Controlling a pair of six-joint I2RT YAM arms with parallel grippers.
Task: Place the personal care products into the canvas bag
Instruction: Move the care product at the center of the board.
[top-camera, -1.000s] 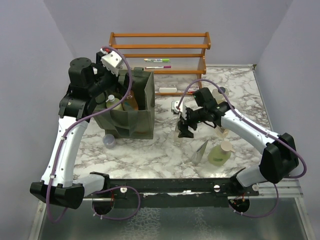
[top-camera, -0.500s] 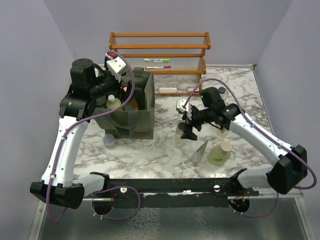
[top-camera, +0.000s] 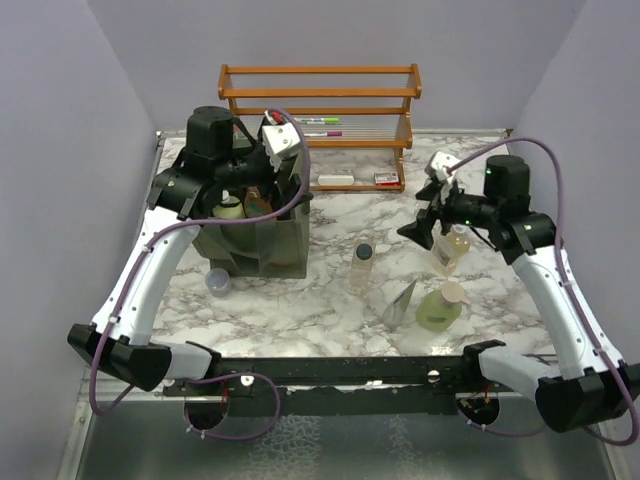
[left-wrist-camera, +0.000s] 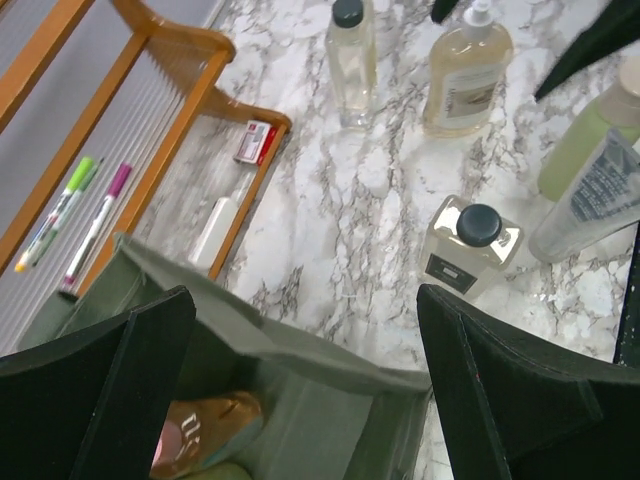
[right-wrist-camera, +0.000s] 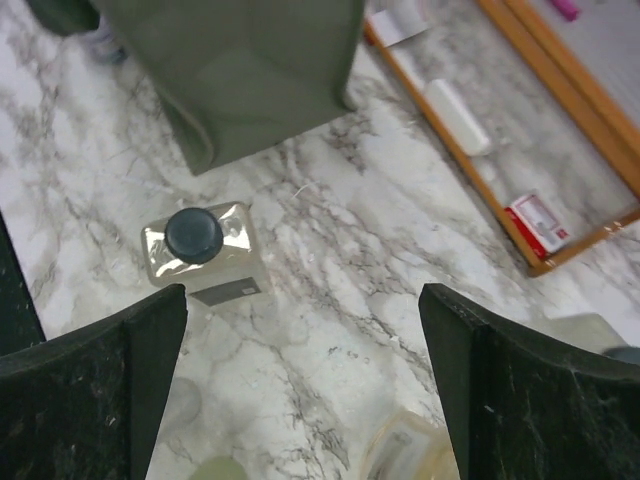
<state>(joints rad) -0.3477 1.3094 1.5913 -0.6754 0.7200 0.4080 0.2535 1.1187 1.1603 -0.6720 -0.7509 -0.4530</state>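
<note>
while a pale green bottle (top-camera: 230, 207) and an orange bottle (top-camera: 258, 205) already sit inside the canvas bag (top-camera: 270, 245), more is left on the bench (top-camera: 320, 300): a clear black-capped bottle (top-camera: 363, 262), grey pouch (top-camera: 402, 303), green pump bottle (top-camera: 440, 308) and amber pump bottle (top-camera: 452, 248). the left gripper (left-wrist-camera: 305, 390) hangs over the bag mouth, jaws apart, empty. the right gripper (right-wrist-camera: 300, 390) hovers near the amber one, likewise spread. label print is illegible.

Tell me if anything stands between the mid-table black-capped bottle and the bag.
Nothing on the table: bare marble lies between the bottle and the bag. But the open left gripper hangs over the bag's mouth and could crowd a drop from above.
</note>
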